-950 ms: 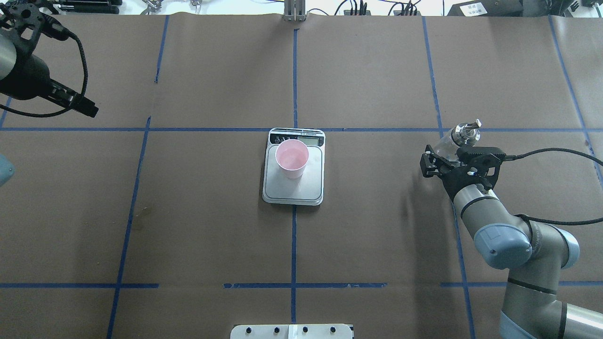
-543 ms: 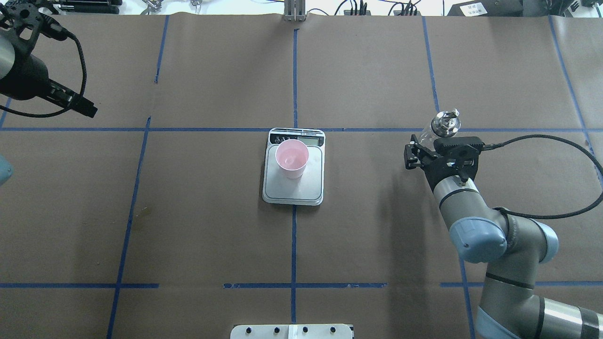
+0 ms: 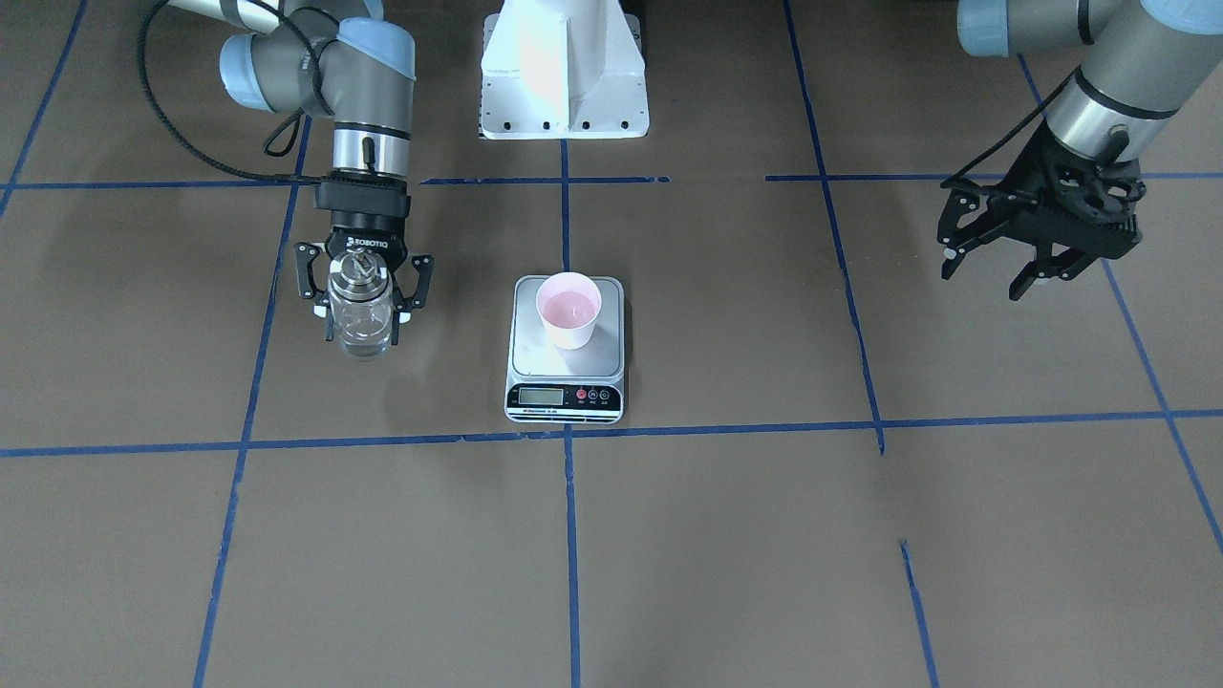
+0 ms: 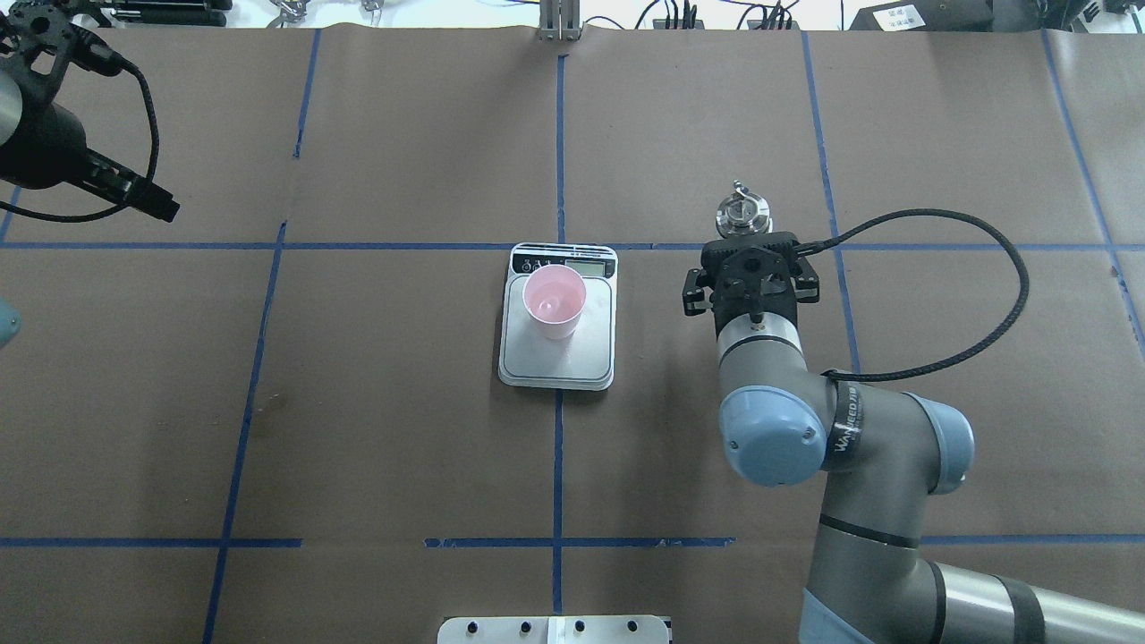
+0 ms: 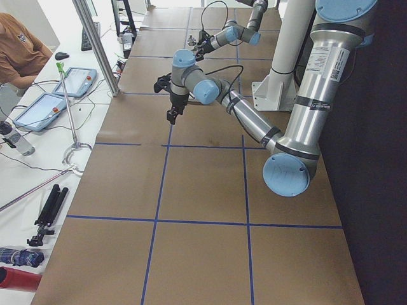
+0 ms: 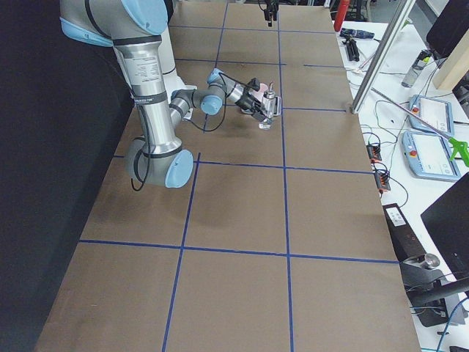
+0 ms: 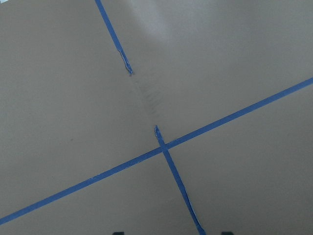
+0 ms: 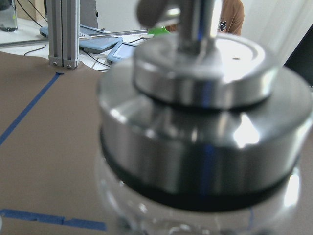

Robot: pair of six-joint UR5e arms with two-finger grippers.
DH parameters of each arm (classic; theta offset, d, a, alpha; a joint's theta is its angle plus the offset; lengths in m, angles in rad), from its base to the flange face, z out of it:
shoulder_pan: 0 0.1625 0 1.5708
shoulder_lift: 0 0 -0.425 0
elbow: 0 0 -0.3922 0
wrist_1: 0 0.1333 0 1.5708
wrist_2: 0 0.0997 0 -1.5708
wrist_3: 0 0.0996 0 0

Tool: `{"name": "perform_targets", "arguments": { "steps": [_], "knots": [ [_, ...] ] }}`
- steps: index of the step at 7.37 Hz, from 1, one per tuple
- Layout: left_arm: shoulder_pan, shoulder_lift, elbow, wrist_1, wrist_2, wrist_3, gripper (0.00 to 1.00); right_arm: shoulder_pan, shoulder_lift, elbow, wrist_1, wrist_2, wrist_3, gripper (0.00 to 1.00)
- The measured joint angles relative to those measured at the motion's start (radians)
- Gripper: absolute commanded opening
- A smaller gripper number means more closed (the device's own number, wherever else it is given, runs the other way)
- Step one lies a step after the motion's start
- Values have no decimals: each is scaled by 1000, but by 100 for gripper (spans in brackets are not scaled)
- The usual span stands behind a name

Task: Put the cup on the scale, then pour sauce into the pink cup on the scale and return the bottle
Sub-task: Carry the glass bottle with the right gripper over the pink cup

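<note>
The pale pink cup (image 4: 555, 300) stands upright on the silver-grey scale (image 4: 559, 360), just behind its middle; both also show in the front view, the cup (image 3: 569, 308) on the scale (image 3: 521, 358). My right gripper (image 3: 364, 320) is shut on the clear glass bottle (image 3: 360, 336), held roughly upright above the table beside the scale. Its metal cap and spout (image 4: 742, 215) show past the wrist and fill the right wrist view (image 8: 205, 122). The sauce is too clear to make out. My left gripper (image 3: 994, 277) is open and empty, far from the scale.
Brown paper with blue tape lines (image 4: 558, 134) covers the table. The white robot base (image 3: 564, 76) stands in front of the scale. The right arm's black cable (image 4: 1002, 268) loops over the table. The left wrist view shows only paper and a tape cross (image 7: 161, 144).
My right arm has carried the bottle leftward toward the scale and turned it more upright. The cup and scale have not moved; the left arm has barely moved.
</note>
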Motion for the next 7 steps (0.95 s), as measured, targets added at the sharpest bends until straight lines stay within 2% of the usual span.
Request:
{"name": "perform_targets", "arguments": {
  "steps": [2,7],
  "knots": [
    [0,0,3,0,1,-2,73,-27,89,5,-217,10,-47,0],
    [0,2,-1,3,1,-12,73,-50,183,-3,-412,40,-134,0]
  ]
}}
